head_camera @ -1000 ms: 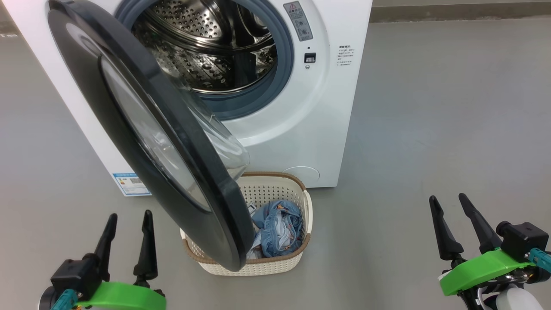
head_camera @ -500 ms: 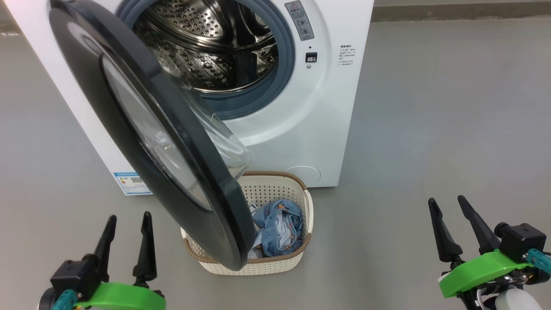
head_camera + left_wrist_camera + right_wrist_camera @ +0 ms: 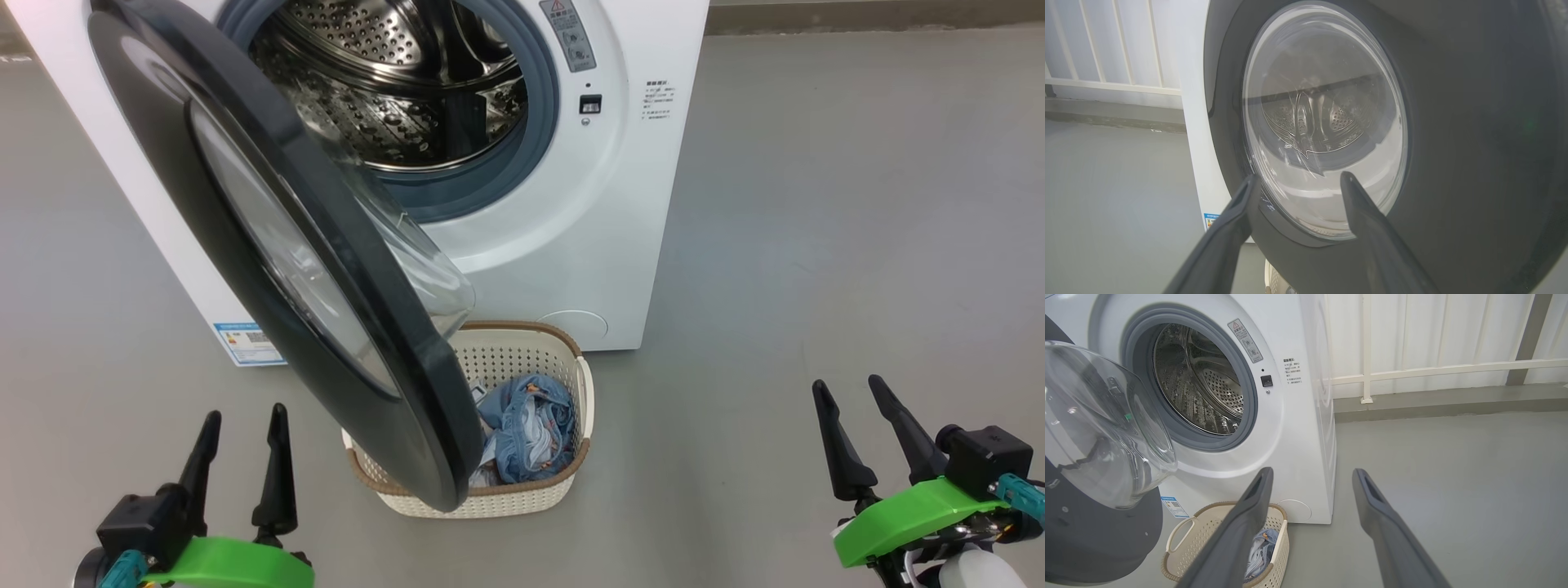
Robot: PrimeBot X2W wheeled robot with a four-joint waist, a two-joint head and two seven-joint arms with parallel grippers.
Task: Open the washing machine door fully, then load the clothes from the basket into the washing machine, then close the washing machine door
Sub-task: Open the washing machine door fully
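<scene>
Door: washing machine door (image 3: 273,245), glossy black rim, bulging clear glass, swung out above the basket (image 3: 522,327).
Load: clothes (image 3: 522,429), light-blue, crumpled inside the basket.
Effectors: left gripper (image 3: 246,412) and right gripper (image 3: 846,382) spread wide, empty.

The left gripper (image 3: 1299,176), fingers spread and empty, points at the washing machine door (image 3: 1470,122). A pale sliver under the door may be the basket (image 3: 1272,281).

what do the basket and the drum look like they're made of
The basket: probably moulded plastic, matte cream, judging by its even grid of holes and brown woven-look rim. The drum: seemingly polished steel, with bright reflections and rows of perforations.
</scene>
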